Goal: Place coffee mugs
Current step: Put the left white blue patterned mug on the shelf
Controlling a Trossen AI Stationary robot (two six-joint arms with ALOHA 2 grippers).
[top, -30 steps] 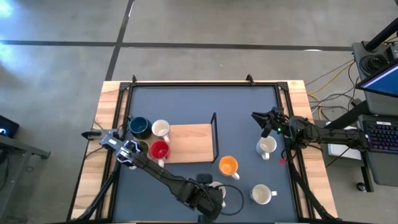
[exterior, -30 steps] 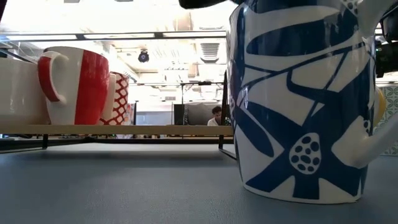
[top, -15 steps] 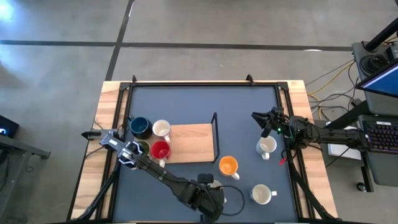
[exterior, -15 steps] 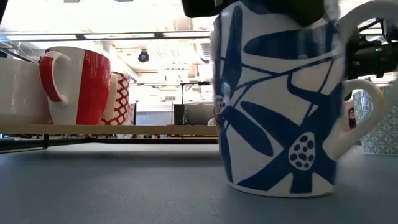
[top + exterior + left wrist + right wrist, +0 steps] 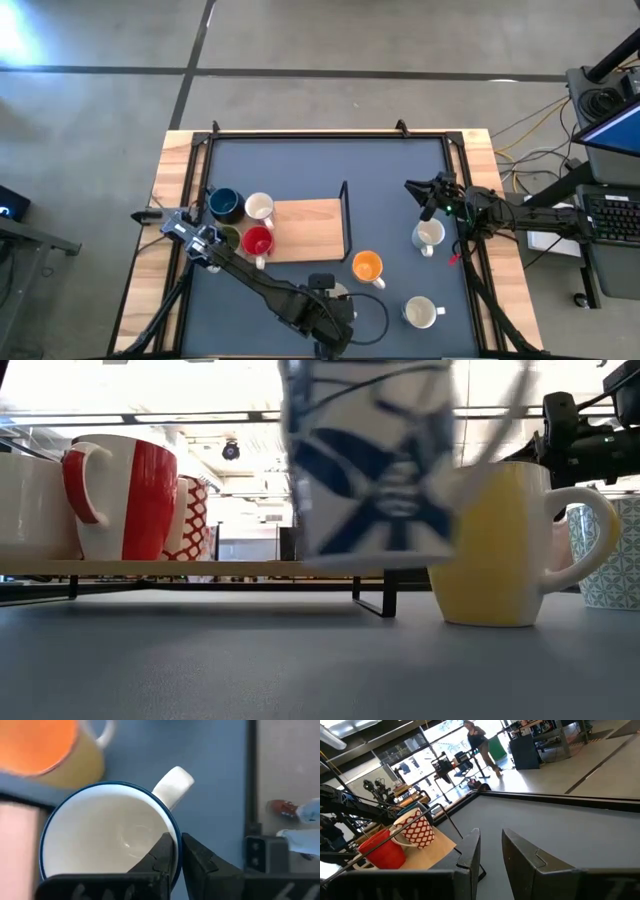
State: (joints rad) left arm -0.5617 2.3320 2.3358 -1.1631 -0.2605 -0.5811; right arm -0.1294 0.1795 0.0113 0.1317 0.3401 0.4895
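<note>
progress: partly done, judging by the layout; four mugs grouped at the left end of the wooden shelf [image 5: 308, 229], four not there yet
placed group: dark blue mug [image 5: 223, 204], white mug [image 5: 259, 207], red mug [image 5: 257, 241], olive green mug [image 5: 229, 236] packed close at the shelf's left end
red-pattern mug: red and white one [image 5: 418, 829] visible beside the red mug in right wrist view
left end effector [image 5: 176, 851]: clamped on the rim of the blue-and-white patterned mug [image 5: 368, 458], one finger inside, one outside, close to the handle
held mug: off the counter [image 5: 390, 180], hanging in the air in the low view, near the front edge
orange mug [image 5: 367, 266]: on the counter just right of the shelf, not placed
white mugs left: one [image 5: 428, 236] near the right arm, one [image 5: 420, 312] front right, both on the counter
right end effector [image 5: 489, 851]: fingers apart, nothing between them, waiting at the right side
remaining: held mug plus three loose ones, likely to go with the group
</note>
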